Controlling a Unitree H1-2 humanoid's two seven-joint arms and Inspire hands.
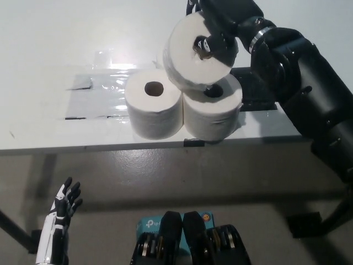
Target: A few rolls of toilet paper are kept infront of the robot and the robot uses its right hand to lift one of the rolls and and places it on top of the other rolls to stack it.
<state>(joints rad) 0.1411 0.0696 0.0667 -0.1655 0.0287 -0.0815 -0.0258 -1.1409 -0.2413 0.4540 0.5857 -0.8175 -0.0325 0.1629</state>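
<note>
Our right hand [218,27] grips the lifted roll [196,52], tilted over the table rolls [182,105] — we should level it, centre it, then release; left hand [65,203] hangs low, fingers spread

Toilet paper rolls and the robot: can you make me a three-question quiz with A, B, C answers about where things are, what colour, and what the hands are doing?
1. Where is the lifted roll?
A. above the table rolls
B. on the floor
C. in the white hand

2. What colour is the hand holding it?
A. white
B. black
C. red

3. What is the left hand doing?
A. squeezing a roll
B. pushing the table
C. hanging open, holding nothing

Answers:
1 A, it sits over the back roll, behind the two front rolls.
2 B, the right hand is black.
3 C, its fingers are spread below the table edge.
</note>
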